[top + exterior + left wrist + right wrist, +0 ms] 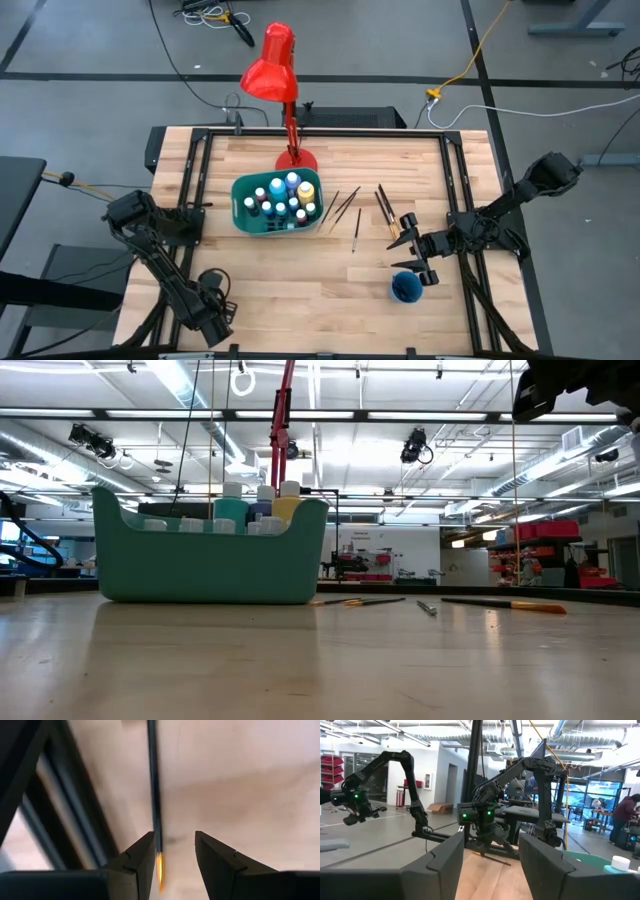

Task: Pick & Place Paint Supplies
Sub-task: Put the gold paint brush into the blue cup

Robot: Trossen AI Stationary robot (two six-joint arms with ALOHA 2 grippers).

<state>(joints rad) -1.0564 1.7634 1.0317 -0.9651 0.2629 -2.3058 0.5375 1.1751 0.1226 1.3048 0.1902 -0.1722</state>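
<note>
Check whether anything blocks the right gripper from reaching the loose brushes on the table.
Nothing visible does. The right gripper hangs open beside the paintbrushes, with only bare table between them. The blue cup sits nearer the front edge, off that line.

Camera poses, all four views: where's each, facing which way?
High: overhead, straight down on wooden table; both arms show.
Low: tabletop height, level across at teal rectangular plastic bin; arm fragment top right.
Left wrist: down past left gripper at thin dark paintbrush.
Right wrist: across past right gripper toward the left arm.
Shared: right wrist and high both see that bin.
</note>
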